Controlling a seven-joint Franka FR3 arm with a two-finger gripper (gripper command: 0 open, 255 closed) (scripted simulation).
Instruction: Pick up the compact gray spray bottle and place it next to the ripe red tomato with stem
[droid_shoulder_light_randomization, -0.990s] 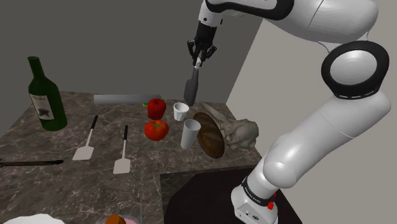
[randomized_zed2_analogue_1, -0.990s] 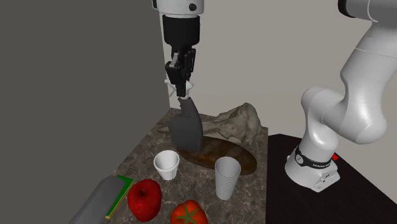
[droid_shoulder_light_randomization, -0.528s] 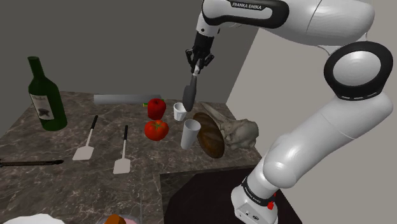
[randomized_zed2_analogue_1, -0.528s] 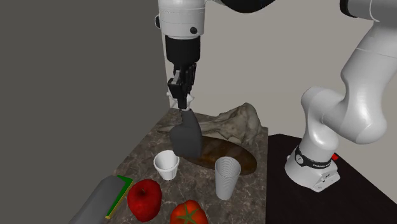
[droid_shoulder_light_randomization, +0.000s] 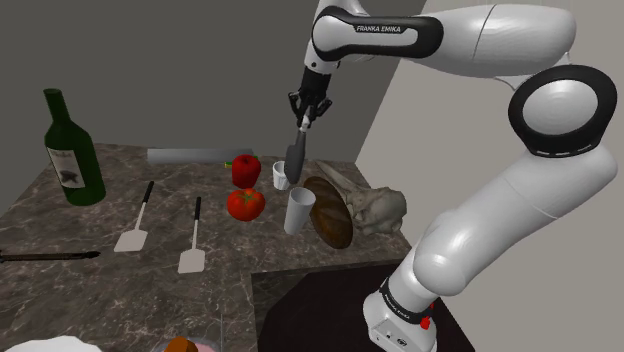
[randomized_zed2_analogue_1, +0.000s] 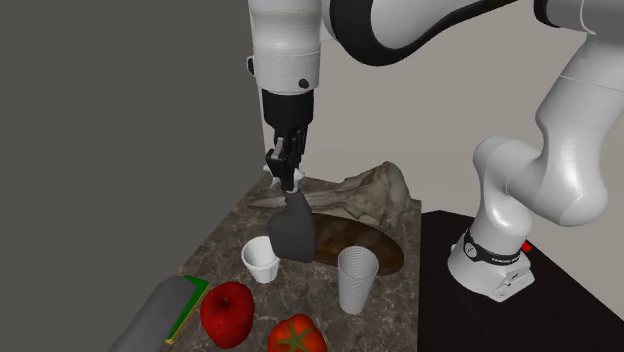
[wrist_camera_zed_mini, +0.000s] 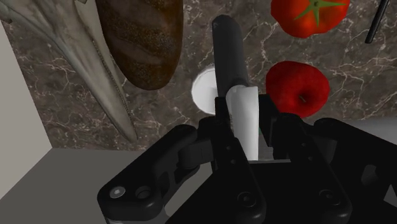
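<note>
Spray bottle (randomized_zed2_analogue_1: 291, 232) hangs by its top in my clamped claw (randomized_zed2_analogue_1: 287, 178), held high probably to clear cups (randomized_zed2_analogue_1: 262, 258) toward tomato (randomized_zed2_analogue_1: 296, 336).

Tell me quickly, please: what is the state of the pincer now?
Pincer: closed, holding the dark grey spray bottle by its upper end.

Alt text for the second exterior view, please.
A black gripper holds a dark gray spray bottle by its top above a marbled counter. Near it stand a short white cup and a taller cup, a bread loaf behind them; a red apple and a tomato lie nearer the camera.
</note>
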